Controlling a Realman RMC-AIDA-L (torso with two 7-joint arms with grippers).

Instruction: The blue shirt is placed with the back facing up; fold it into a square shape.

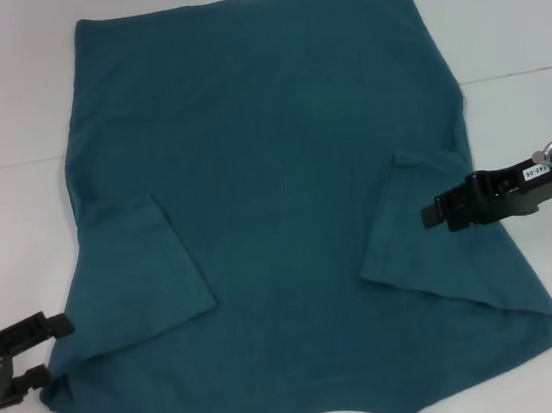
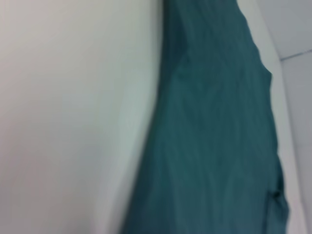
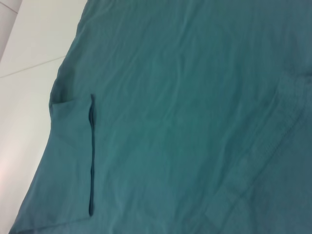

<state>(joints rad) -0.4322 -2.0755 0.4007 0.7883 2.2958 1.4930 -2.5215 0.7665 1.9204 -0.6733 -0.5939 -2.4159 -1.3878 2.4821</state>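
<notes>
i had the blue shirt [image 1: 281, 166] lying flat on the white table [image 1: 3, 119], plain side up, no lettering visible. it took up most of the head view, w/ the straight hem edge at the far side and the near edge just inside the frame at the bottom. both short sleeves were folded inward onto the body: left sleeve [image 1: 153, 272] lay as a slanted flap on the robot's left side, right sleeve [image 1: 404, 221] mirrored it on the other side. fabric looked smooth, only faint creases. the left gripper [image 1: 64, 348] sat low at the near left corner, just off the shirt's edge, over bare table beside the left sleeve fold; its two dark fingers were apart w/ a clear gap, nothing between them. the right gripper [image 1: 426, 216] came in from the right side, level w/ the right sleeve, its tip over the cloth at the sleeve's outer part; from the head cam i couldn't tell if its fingers were apart or pinched together, or whether it actually touched the fabric. left wrist cam showed a blurred strip of the shirt [image 2: 214, 136] next to bare white table [image 2: 73, 122], no fingers in shot. right wrist cam showed the shirt [image 3: 185, 97] close up w/ a folded sleeve's hem [image 3: 91, 156] as a dark stitched line, and table [image 3: 29, 58] past the cloth edge.
</notes>
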